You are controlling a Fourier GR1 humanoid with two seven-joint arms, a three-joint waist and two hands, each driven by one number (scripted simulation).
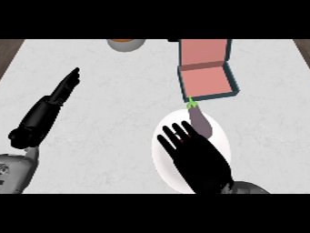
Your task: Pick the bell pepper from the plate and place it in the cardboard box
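We see an eggplant (201, 122), purple with a green stem, lying on the white plate (162, 170) in the lower right of the frame; the task speaks of a bell pepper, but this long dark shape is what the plate shows. Its long axis runs nearly up and down the frame, stem end pointing toward the open box (207, 75) with its teal walls and pink lining, which sits just above the plate's upper rim. Our right hand (194, 157) hovers over the plate with fingers straight and spread, holding nothing. The eggplant lies just above and to the right of the fingertips (174, 132), close beside them; we cannot tell whether they touch. Our left hand (63, 88) is in the upper left, fingers extended and pointing up the frame, well apart from the plate. We judge that the right hand is much the nearer, and that it must shift slightly right and close across the eggplant's short width.
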